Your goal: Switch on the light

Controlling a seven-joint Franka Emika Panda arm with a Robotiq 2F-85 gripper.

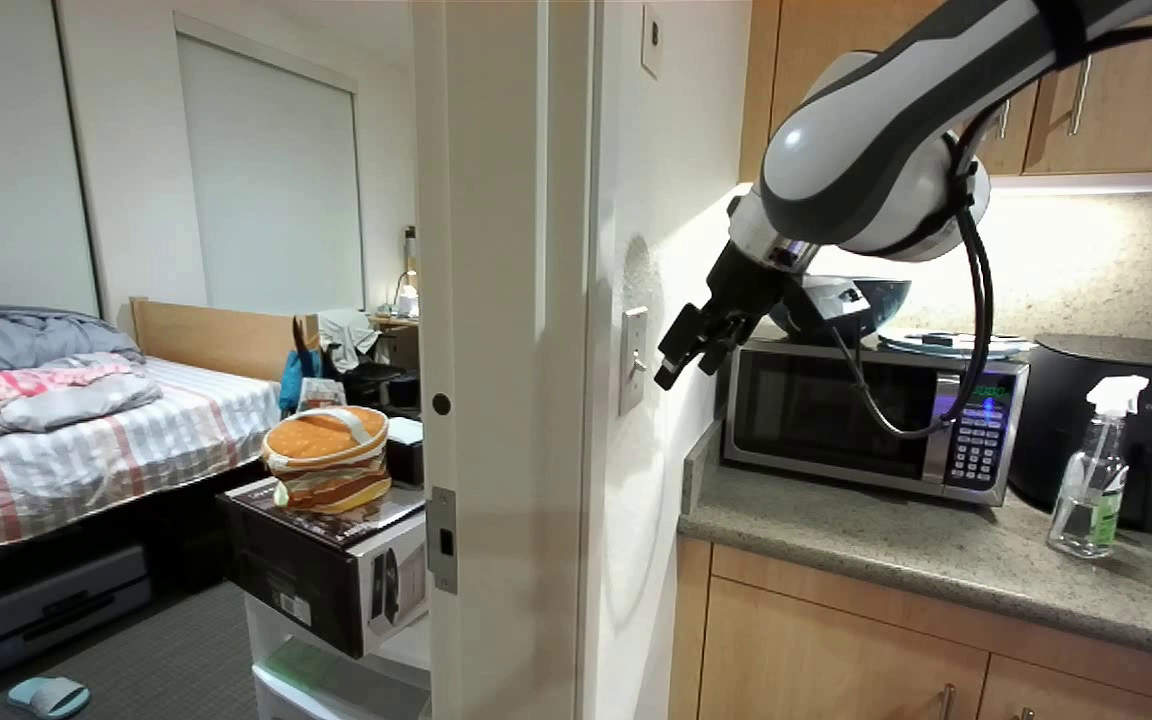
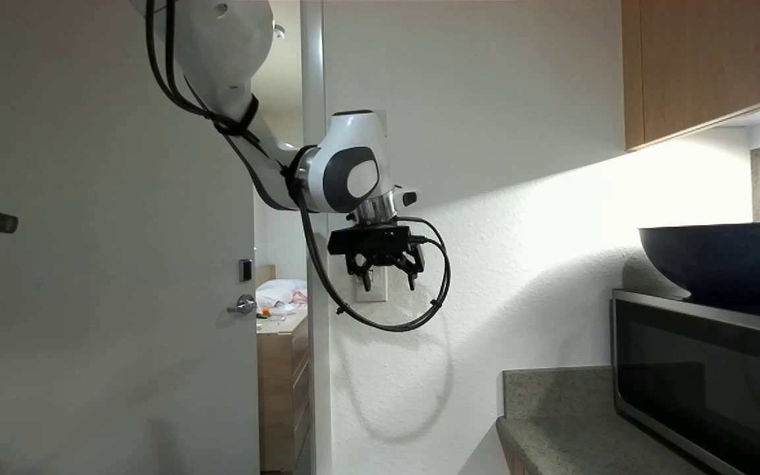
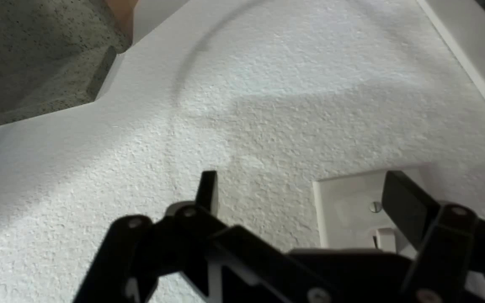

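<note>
A white switch plate [image 1: 628,390] is on the white wall beside the door frame, with a small toggle lever [image 1: 639,366] jutting out. In that exterior view the lever seems to slant downward. My gripper [image 1: 688,368] is open and empty, apart from the wall and close to the plate at about lever height. In an exterior view the gripper [image 2: 390,284] hangs in front of the plate [image 2: 380,294] and hides part of it. In the wrist view the right finger of my gripper [image 3: 301,174] overlaps the plate [image 3: 343,210]; the lever [image 3: 386,239] shows beside that finger, its lower part hidden.
The door frame [image 1: 511,420] stands beside the switch. A microwave [image 1: 836,410] with a dark bowl [image 2: 716,257] on top stands on the stone counter [image 1: 836,540]. A spray bottle [image 1: 1091,480] is farther along. A cable loop [image 2: 443,290] hangs from the wrist.
</note>
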